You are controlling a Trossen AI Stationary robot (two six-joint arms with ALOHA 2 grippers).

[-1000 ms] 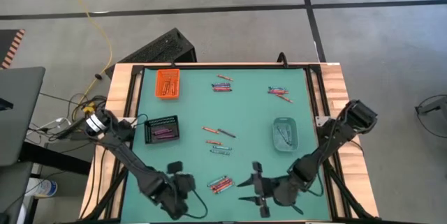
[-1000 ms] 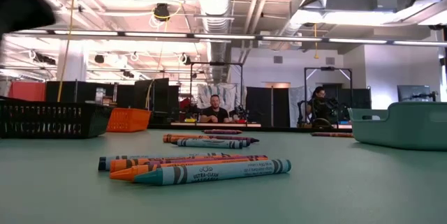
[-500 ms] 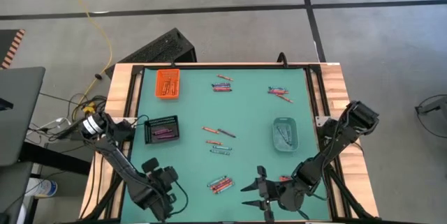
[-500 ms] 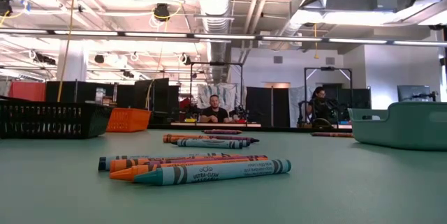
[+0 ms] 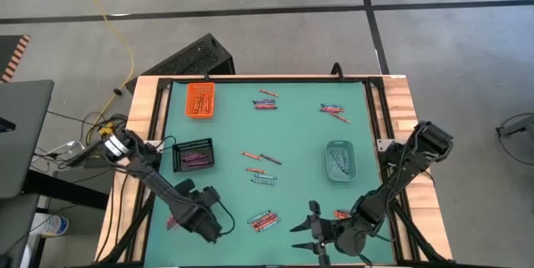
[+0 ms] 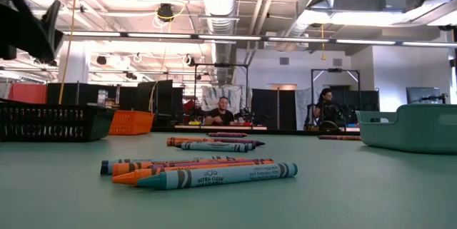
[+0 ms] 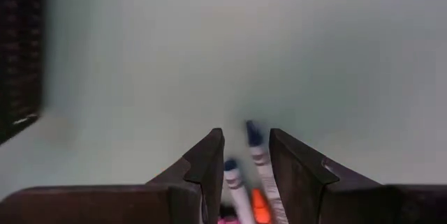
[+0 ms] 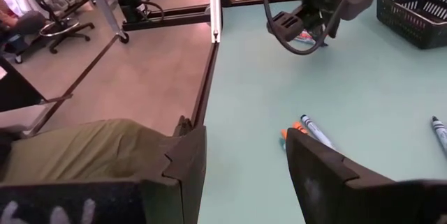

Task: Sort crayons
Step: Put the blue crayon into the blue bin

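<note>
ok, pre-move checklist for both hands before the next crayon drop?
1. Left hand gripping the crayon bundle: not ok, hand empty, crayons on the table.
2. Bundle is one colour: not ok, blue and orange show together.
3. Right hand open: ok, empty, near the front edge.
4. Orange tray, black tray, teal tray in place: ok.
5. Sorting finished: not ok, loose crayons lie in several groups.
6. Gap between the hands: ok in the high view.
</note>
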